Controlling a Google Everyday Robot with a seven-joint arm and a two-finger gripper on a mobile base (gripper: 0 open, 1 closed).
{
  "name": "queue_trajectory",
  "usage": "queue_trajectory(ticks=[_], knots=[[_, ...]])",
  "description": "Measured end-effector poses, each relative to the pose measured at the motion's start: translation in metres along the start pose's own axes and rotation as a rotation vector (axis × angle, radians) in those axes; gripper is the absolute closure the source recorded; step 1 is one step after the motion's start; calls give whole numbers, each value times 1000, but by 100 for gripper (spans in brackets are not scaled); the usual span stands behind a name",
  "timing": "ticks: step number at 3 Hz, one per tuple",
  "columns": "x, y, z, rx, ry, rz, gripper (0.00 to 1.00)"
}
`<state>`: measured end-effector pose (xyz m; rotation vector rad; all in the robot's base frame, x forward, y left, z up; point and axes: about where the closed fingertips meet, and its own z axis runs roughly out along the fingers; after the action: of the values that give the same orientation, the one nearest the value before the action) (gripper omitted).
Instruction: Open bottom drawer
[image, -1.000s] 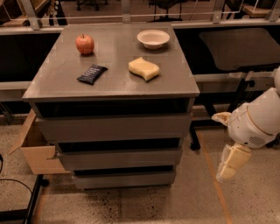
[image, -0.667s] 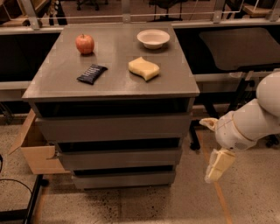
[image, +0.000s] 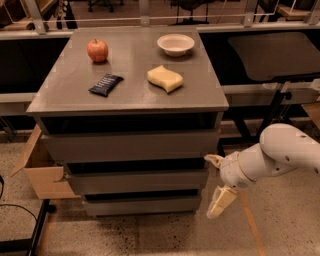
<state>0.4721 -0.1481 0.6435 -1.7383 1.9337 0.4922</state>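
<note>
Nothing opened yet: the slim grey-brown bottom drawer front (image: 145, 204) sits shut, lowest in the grey three-drawer table (image: 135, 92), with the cream two-finger pincer (image: 218, 181) hovering spread beside the table's lower right corner, the pull all to come.

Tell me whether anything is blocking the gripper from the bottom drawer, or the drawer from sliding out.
Nothing visible. The gripper hangs just right of the bottom drawer, no object between them. The floor in front is bare; the cardboard box sits off left.
</note>
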Motion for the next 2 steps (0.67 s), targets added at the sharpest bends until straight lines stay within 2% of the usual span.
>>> queue_trajectory(ticks=[1, 2], knots=[[0, 0, 0, 0, 0, 0, 0], [11, 8, 24, -48, 5, -8, 0]])
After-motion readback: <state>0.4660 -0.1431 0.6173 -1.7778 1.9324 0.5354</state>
